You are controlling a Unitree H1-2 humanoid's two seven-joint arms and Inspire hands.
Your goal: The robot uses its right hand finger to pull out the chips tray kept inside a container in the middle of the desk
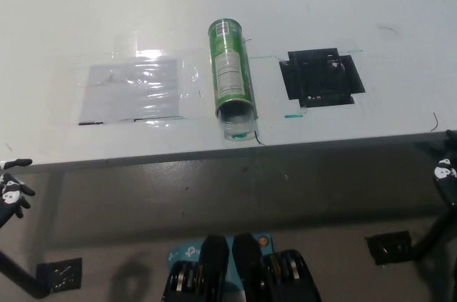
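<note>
A green chips can (231,70) lies on its side in the middle of the white desk (357,2), its open mouth facing the near edge. A clear tray end (238,129) pokes out of that mouth. My black left hand (12,190) hangs below the desk edge at the far left, fingers spread and holding nothing. Only a small part of my black right hand (446,168) shows at the right edge, below desk level, far from the can; its fingers are not visible.
A clear plastic sheet (132,91) is taped flat left of the can. A patch of black tape (321,77) lies to the can's right. The desk's near edge (214,155) runs across the picture just below the can's mouth.
</note>
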